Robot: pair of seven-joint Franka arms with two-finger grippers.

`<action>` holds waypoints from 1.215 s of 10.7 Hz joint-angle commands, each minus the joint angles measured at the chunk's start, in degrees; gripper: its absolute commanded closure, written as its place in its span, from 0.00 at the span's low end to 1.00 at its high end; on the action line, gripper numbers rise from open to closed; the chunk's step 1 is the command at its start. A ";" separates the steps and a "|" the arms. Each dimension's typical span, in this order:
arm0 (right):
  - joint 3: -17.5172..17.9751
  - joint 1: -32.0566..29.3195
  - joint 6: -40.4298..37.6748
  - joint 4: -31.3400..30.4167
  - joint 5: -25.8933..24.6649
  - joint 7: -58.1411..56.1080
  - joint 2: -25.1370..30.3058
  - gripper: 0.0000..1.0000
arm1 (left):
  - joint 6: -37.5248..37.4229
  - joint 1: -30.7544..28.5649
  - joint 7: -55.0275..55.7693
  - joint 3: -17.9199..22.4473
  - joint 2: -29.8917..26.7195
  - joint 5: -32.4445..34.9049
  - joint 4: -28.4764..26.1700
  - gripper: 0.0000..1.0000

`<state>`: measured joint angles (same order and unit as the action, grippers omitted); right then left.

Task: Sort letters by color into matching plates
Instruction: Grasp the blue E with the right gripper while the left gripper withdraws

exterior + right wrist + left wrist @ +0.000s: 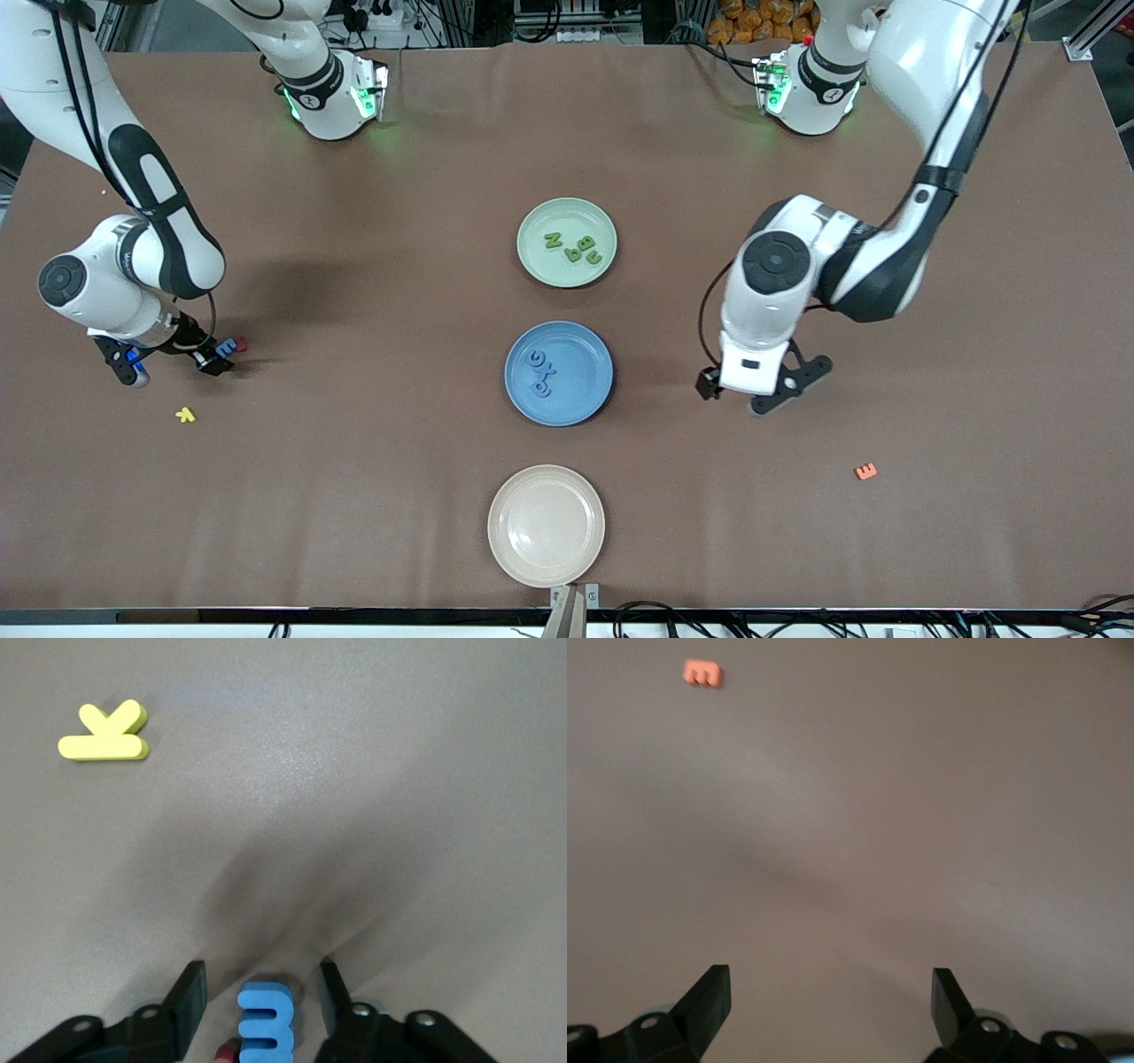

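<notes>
A blue letter (266, 1023) lies on the table toward the right arm's end (225, 346). My right gripper (260, 973) straddles it low over the table (217, 357); the jaws stand partly closed, with a gap showing on each side of the letter. The pale green plate (532, 266) holds four green letters (576, 249). Nearer the camera, the blue plate (589, 403) holds blue letters (540, 372). My left gripper (831, 979) hangs open over bare table toward the left arm's end (740, 396), with nothing between its fingers.
A dark red letter (240, 343) touches the blue one beside my right gripper. A yellow letter (185, 414) lies nearer the camera than that. An orange letter (866, 471) lies near the left gripper. A cream plate (503, 496) sits at the table's front edge.
</notes>
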<state>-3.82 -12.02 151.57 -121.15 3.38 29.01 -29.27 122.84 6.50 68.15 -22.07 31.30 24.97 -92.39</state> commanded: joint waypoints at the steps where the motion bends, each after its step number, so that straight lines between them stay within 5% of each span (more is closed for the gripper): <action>1: 0.39 -0.46 0.13 -2.78 -0.48 -2.64 0.97 0.51 | -8.82 -3.32 -13.26 -0.96 -2.91 -2.38 -1.12 0.00; 4: 0.39 -0.46 0.65 -3.22 -0.48 -2.64 0.80 0.54 | -14.72 -4.04 -21.19 -0.61 -5.88 -5.53 -2.08 0.00; 6: 0.39 -0.46 0.65 -3.22 -0.48 -2.73 0.54 0.64 | -16.67 -5.26 -30.49 1.23 -11.41 -9.31 -7.59 0.00; 10: 0.39 -0.46 0.65 -3.22 -0.48 -4.40 0.18 0.78 | -15.17 -3.34 -45.35 10.45 -23.89 -16.78 -20.70 0.00; 13: 0.39 -0.37 0.57 -3.13 -0.48 -5.88 0.01 0.87 | -14.56 2.71 -48.81 18.18 -26.20 -17.68 -23.35 0.00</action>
<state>-4.18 -12.17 151.49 -122.41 3.09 24.81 -28.12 106.12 4.39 21.70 -9.12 8.66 8.88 -111.49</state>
